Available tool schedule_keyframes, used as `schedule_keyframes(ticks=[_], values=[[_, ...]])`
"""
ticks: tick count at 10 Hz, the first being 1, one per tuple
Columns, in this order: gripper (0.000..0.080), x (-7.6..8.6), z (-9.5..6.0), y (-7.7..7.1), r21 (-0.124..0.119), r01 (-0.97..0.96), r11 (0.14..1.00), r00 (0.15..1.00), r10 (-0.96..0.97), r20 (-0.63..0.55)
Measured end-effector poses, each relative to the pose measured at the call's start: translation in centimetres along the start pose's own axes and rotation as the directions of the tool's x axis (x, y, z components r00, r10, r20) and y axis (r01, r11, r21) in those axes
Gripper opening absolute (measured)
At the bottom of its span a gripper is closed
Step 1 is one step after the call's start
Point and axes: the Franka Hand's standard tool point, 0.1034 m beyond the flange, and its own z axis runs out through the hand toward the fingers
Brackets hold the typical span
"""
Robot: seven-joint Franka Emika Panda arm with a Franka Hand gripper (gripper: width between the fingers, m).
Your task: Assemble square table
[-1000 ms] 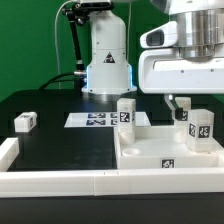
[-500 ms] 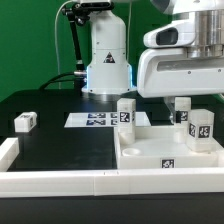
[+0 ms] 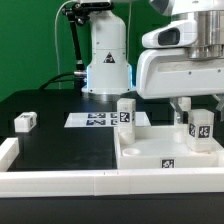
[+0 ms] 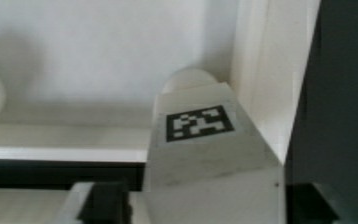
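Nearest you, the white border rail (image 3: 60, 182) runs along the front. Just behind it, on the exterior view's right, sits the square tabletop (image 3: 150, 158), rim up. The right-hand leg (image 3: 202, 128) stands upright inside it near the right side, and the gripper (image 3: 198, 106) hangs straight over it. In the wrist view that tagged leg sits between the two dark fingers (image 4: 101, 200), one on each side. The jaws are roughly leg-width, but honestly I can't tell if they're biting or just flanking it. I'd get the squeeze square and centred on the flat faces before you turn it to screw it into the top. Further back, the corner leg (image 3: 126, 112) stands at the top's far left corner, so give it room. The spare leg (image 3: 25, 122) lies well off left, with the marker board (image 3: 98, 120) beyond
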Motion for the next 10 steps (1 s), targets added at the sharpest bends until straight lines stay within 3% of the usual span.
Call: schedule_keyframes(ticks=[1,3,5,7,8,10], values=[[0.0291,-0.01,0.01,0.0,0.0,-0.016,1.0,1.0,0.016,0.0],[0.0291,0.0,0.01,0.0,0.0,-0.017,1.0,1.0,0.017,0.0],[0.0291,-0.28,0.03,0.08,0.009,-0.304,0.953,0.952,0.304,-0.02],[0.0291,-0.53,0.01,0.31,0.036,-0.463,0.886,0.885,0.464,-0.043],[0.0291,-0.45,0.03,0.57,0.063,-0.558,0.828,0.827,0.561,-0.047],[0.0292,-0.51,0.01,0.84,0.078,-0.693,0.717,0.717,0.696,-0.027]])
